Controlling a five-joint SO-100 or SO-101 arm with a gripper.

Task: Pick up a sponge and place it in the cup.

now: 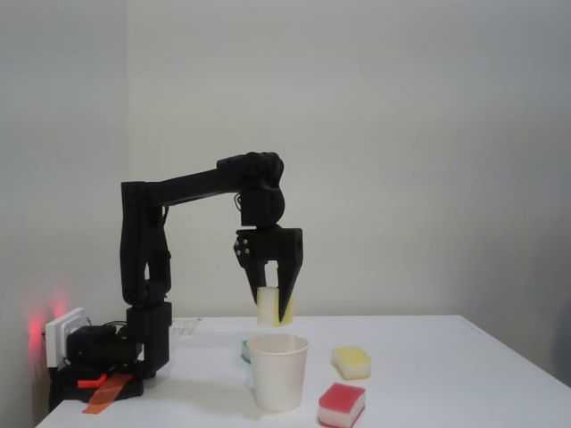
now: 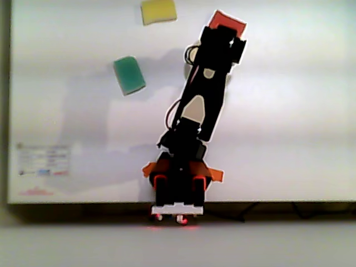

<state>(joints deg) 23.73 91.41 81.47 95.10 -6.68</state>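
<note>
Held in the air: the sponge (image 1: 271, 308), pale yellow with a whitish layer, upright, pinched between the two black fingers of the jaws, which are closed on it as far as the foam allows. Hanging directly above the cup (image 1: 278, 370) in the fixed view, lower edge just over the rolled rim, not yet inside. Pointing straight down there, the gripper (image 1: 274, 305), with the sponge showing in the gap between the fingertips.

Standing upright on the white desk (image 1: 428, 374), the plain white paper cup, tapered, mouth open upward. Just behind the cup on its left in the fixed view, a sliver of a green sponge (image 1: 244, 350) lying flat. To the right of the cup, a second yellow sponge (image 1: 351, 361) flat on the desk, and nearer the camera a red-topped white sponge (image 1: 342, 405), close to the cup's base but apart from it.

Reaching from a base at the left of the fixed view, the black arm (image 1: 192, 189), upper link nearly level, wrist bent down over the cup.

Seen from above in the other view: the arm (image 2: 203, 105) stretched away from the desk's near edge, covering the cup and the held sponge. Beyond its tip, a corner of the red-topped sponge (image 2: 225, 20). At the top edge, the yellow sponge (image 2: 158, 11). Left of the arm and well apart from it, the green sponge (image 2: 129, 75), lying tilted. Near the left edge of the desk, a printed label (image 2: 44, 161).
</note>
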